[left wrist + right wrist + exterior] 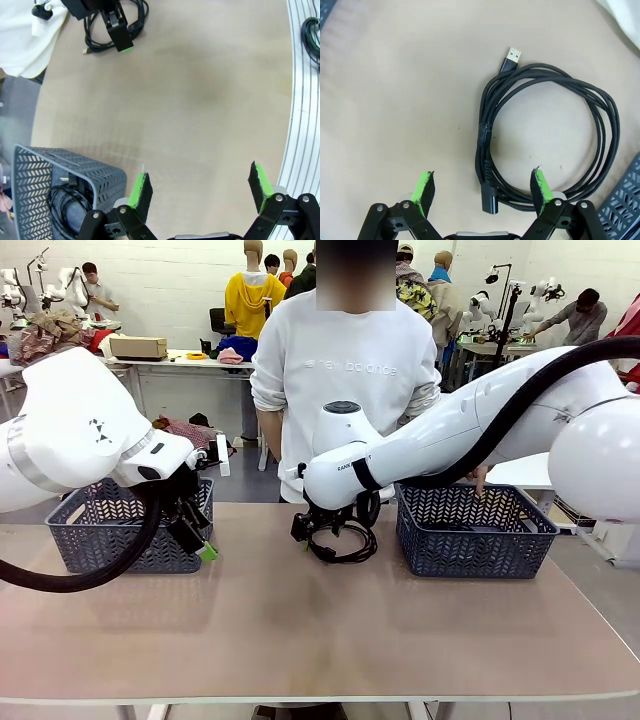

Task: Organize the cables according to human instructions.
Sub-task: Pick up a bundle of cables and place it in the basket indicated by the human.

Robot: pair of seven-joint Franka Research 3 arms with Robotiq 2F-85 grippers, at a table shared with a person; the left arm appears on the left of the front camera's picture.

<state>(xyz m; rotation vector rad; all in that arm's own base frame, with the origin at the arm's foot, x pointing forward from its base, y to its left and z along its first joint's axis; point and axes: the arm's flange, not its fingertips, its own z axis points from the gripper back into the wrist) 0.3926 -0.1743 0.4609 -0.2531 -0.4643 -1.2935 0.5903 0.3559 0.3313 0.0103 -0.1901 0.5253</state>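
Note:
One cable [485, 135], a black coil with a USB plug, lies on the table [300, 640] near its middle. My right gripper [482, 186] hovers open just above it, the coil's near side between its green pads [425, 186]. In the front view the right gripper [315, 532] reaches in from the right over that cable [350, 545]. My left gripper [203, 540] hangs open beside the left basket, nothing between its pads [140, 192]. The left wrist view shows my left gripper [200, 187] above bare table, another coiled cable [65, 200] inside the basket, and the right gripper [117, 30] farther off.
Two dark grey mesh baskets stand on the table, the left basket [110, 540] and the right basket [470, 535]. A person stands at the far side; a hand [480, 478] points down at the right basket. The table's near half is bare.

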